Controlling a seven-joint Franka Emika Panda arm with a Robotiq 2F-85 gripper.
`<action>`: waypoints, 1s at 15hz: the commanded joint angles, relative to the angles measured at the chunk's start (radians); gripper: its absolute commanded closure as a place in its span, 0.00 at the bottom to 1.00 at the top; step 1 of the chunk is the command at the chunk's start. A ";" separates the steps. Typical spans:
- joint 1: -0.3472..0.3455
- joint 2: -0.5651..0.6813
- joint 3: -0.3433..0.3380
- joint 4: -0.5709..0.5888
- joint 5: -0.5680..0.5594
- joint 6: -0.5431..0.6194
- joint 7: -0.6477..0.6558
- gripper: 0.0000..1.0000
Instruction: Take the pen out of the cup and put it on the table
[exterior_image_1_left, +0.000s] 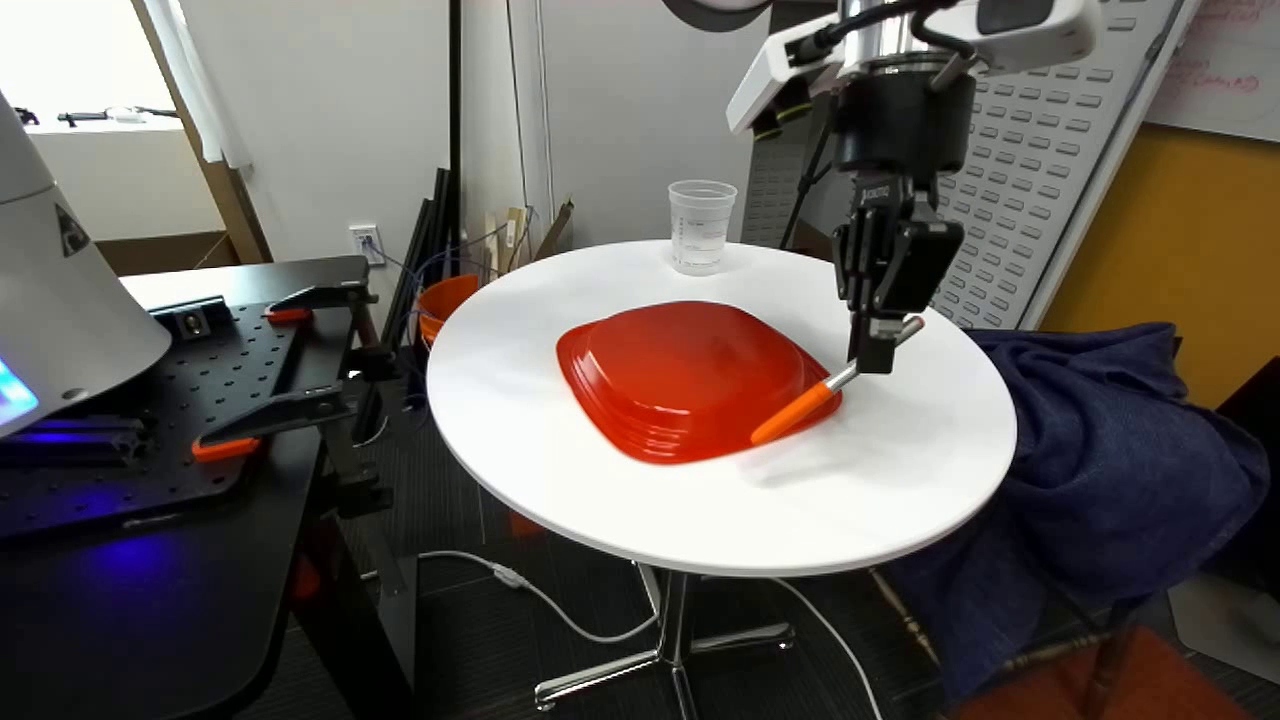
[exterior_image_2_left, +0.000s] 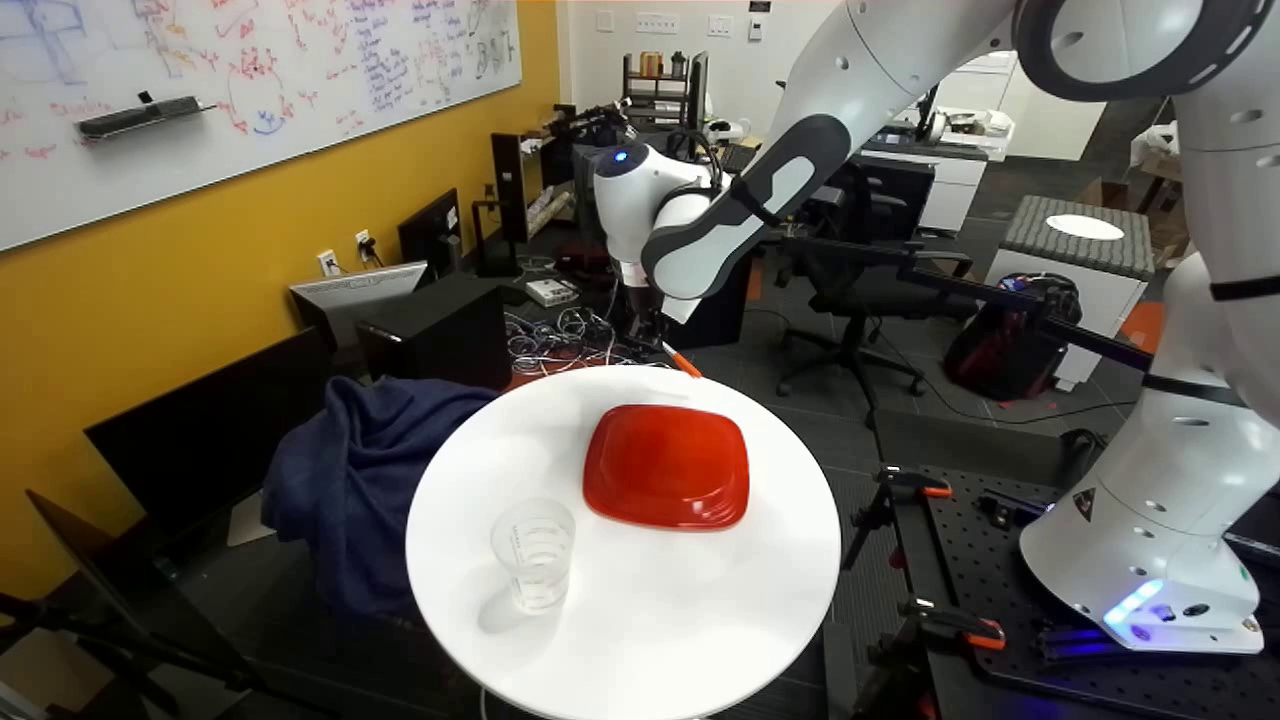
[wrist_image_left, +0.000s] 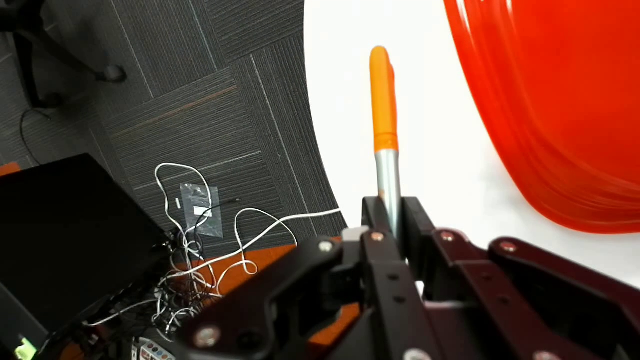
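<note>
The pen (exterior_image_1_left: 797, 412) has an orange cap and a silver barrel; it also shows in an exterior view (exterior_image_2_left: 682, 360) and in the wrist view (wrist_image_left: 384, 110). My gripper (exterior_image_1_left: 876, 352) is shut on its silver barrel, one finger on each side in the wrist view (wrist_image_left: 392, 212). The pen is tilted, orange end lower, above the white round table (exterior_image_1_left: 900, 480) near its edge, with a faint shadow below. The clear cup (exterior_image_1_left: 700, 228) stands upright and apart on the table, with no pen in it; it shows in both exterior views (exterior_image_2_left: 535, 555).
A red square plate (exterior_image_1_left: 690, 370) lies on the table beside the pen, also in the wrist view (wrist_image_left: 565, 100). A chair with a dark blue cloth (exterior_image_1_left: 1110, 480) stands by the table. A dark workbench (exterior_image_1_left: 130, 600) with clamps is on the robot base's side.
</note>
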 joint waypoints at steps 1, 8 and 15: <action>0.015 0.003 -0.017 0.001 0.013 0.001 -0.009 0.87; 0.015 0.003 -0.017 0.002 0.013 0.000 -0.009 0.62; 0.016 0.008 -0.018 0.001 0.014 0.002 -0.009 0.41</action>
